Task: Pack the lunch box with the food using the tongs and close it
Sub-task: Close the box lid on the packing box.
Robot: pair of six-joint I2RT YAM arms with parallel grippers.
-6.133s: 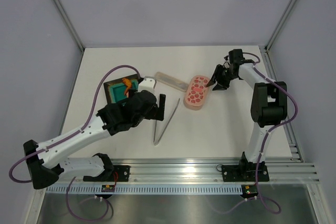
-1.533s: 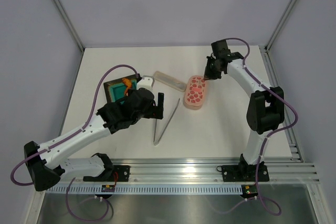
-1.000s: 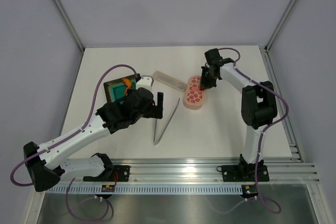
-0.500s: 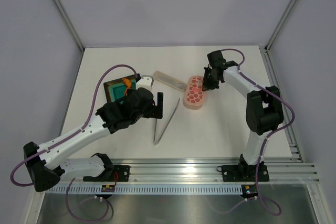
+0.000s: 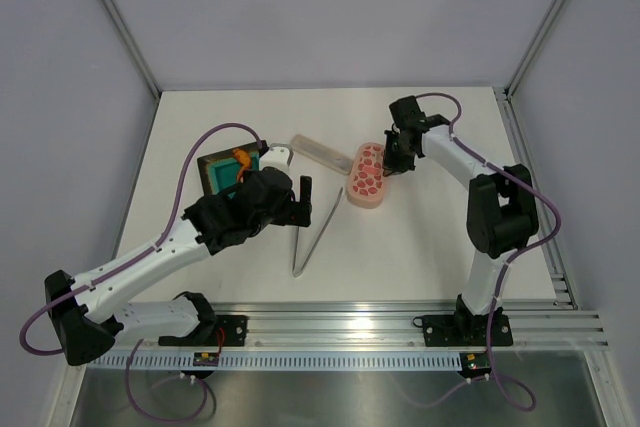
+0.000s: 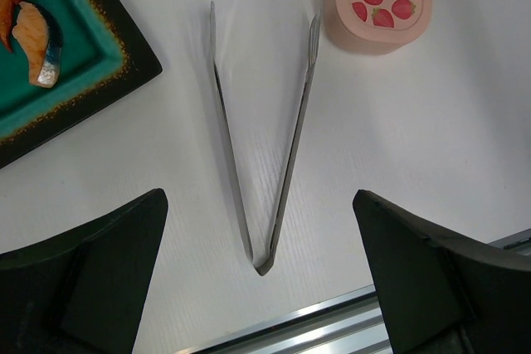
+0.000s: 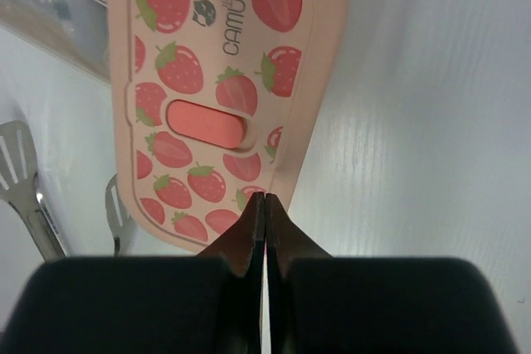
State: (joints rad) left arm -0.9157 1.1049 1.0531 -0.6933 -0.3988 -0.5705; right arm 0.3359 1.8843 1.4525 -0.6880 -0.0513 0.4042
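The pink lunch box (image 5: 367, 175) lies mid-table, its strawberry-printed lid (image 7: 224, 89) on top. My right gripper (image 5: 392, 159) is shut with nothing between its jaws, and its tip (image 7: 264, 198) touches the lid's right edge. The silvery tongs (image 5: 315, 230) lie flat on the table in a V, left of the box. In the left wrist view the tongs (image 6: 261, 163) point their joined end toward my left gripper (image 6: 259, 196), which hovers above them, open and empty. Orange and dark food (image 6: 37, 35) sits on the teal mat; the lunch box (image 6: 382, 2) shows at top right.
A dark tray with a teal mat (image 5: 232, 169) stands at the left, partly under the left arm. A slim translucent case (image 5: 322, 152) lies behind the tongs, close to the box. The table's metal rail (image 5: 400, 332) runs along the near edge.
The right gripper has shifted slightly along the box's right edge, and the lunch box has slid a little to the left. The left arm has not moved.
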